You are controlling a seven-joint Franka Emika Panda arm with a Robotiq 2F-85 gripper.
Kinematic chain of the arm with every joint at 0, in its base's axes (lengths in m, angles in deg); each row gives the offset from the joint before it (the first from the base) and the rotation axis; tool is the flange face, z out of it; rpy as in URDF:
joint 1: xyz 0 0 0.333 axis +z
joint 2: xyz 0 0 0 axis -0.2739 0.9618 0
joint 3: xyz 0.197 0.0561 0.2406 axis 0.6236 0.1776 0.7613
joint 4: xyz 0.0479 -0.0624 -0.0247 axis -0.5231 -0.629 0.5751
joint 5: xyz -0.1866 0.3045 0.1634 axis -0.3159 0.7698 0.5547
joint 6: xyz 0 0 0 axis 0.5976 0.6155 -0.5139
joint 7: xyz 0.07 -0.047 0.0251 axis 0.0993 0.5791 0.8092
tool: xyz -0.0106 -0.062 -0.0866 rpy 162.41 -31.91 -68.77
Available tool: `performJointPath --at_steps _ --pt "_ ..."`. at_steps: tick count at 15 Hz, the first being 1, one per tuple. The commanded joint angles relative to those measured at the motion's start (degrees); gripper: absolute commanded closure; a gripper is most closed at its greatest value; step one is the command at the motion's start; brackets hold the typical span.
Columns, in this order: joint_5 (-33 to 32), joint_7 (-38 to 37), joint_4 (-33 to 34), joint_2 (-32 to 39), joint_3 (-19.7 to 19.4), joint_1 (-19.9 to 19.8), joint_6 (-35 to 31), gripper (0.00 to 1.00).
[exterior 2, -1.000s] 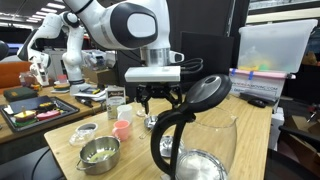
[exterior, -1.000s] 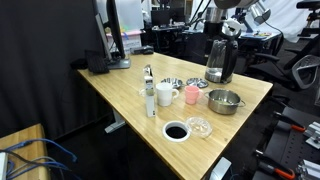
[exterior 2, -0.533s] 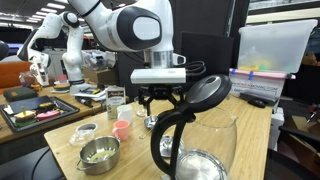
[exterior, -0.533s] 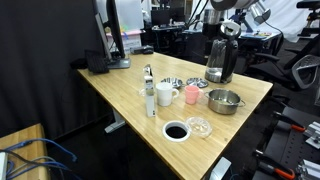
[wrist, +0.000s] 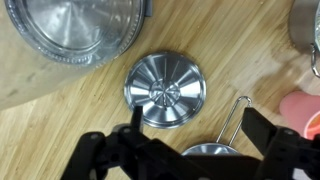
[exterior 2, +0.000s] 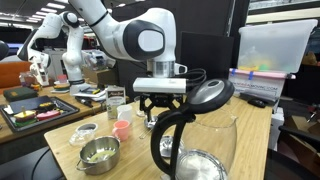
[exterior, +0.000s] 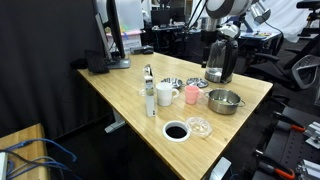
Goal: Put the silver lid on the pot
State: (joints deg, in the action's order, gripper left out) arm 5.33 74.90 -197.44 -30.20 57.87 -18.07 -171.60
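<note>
One silver lid (wrist: 165,90), knob up, just ahead of the wide-spread claw (wrist: 192,125).

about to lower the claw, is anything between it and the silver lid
Nothing visible. In the wrist view the silver lid lies bare on the table below the open claw; the pink cup sits off to one side.

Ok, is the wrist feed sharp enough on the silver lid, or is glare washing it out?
Wrist view: the silver lid is sharp, with soft reflections but no blown-out glare; the gripper at the bottom is dark and blurred. In an exterior view the close dark jug fills the foreground.
</note>
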Motion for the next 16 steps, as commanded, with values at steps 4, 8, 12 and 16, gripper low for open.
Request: performJointPath --at_steps 4,8,12,16 --pt "1.9 0.8 6.5 7.7 3.5 -2.9 2.5 0.00" --pt "0.5 2.0 7.6 9.8 4.5 -3.5 4.8 0.00" --pt "-1.0 2.6 8.4 11.2 4.8 -3.4 6.3 0.00" --pt "-2.9 2.9 9.2 13.5 4.9 -3.4 6.5 0.00"
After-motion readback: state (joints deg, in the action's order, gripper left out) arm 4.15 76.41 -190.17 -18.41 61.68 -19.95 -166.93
